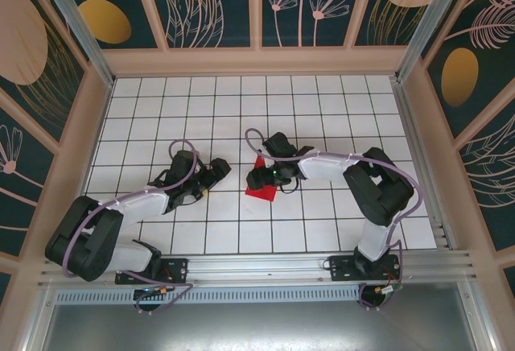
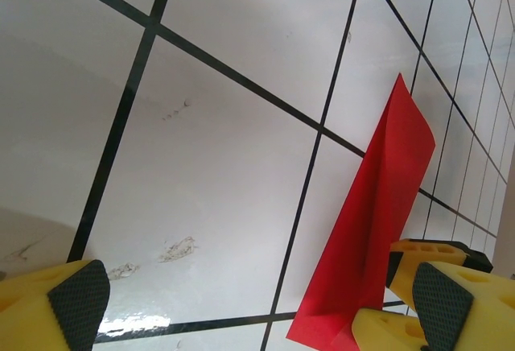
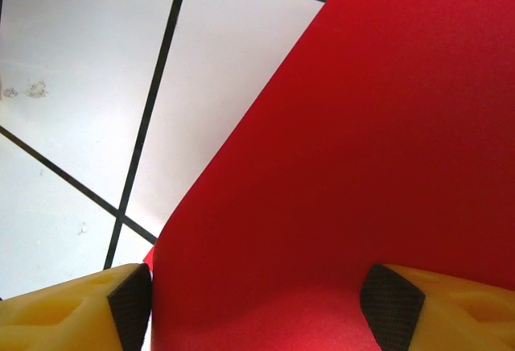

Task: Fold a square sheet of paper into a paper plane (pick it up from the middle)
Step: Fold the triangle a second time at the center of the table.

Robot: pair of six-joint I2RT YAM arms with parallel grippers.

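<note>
Presently the square sheet of paper [image 1: 262, 192] lies mid-way across the counter [image 1: 322, 101] directly under the right tool [image 3: 261, 299], whose half-spread jaws straddle its middle, grip unclear, while the left tool [image 1: 216, 175], spread wide and empty, hangs just beside its left edge.

Top external view: bright, even light from above. The white table [image 1: 322, 101] reads clean and uniform. Soft, short shadows sit under my left arm [image 1: 121, 210] and right arm [image 1: 374, 194]. The wide lens bows the frame posts outward toward the corners.

Left wrist view: grid lines are sharp. A grey shadow covers the left and lower-left tiles, and a glossy patch of glare lies along the bottom edge.

Right wrist view: the red paper [image 3: 386, 150] is very close and slightly soft. Its colour is saturated, shading brighter toward the lower left where it curves.
</note>
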